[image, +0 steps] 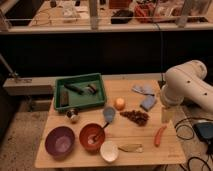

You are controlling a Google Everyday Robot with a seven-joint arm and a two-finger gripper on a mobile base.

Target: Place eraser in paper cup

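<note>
The eraser (66, 95) is a small dark block lying at the left end of the green tray (80, 103), beside a longer black stick (75, 88) and a small grey cylinder (90, 90). The paper cup (109, 151) is small and white and stands upright at the table's front edge, right of the orange-red bowl (92, 136). My white arm (187, 86) reaches in from the right. The gripper (166, 114) hangs below it over the table's right edge, far from both the eraser and the cup, and holds nothing that I can see.
A purple bowl (60, 141) stands front left. A blue cup (109, 114), an orange ball (119, 103), dark grapes (135, 117), blue cloths (144, 91), a red sausage-shaped thing (160, 135), a pale flat thing (131, 147) and a small metal thing (73, 115) lie on the wooden table (150, 155).
</note>
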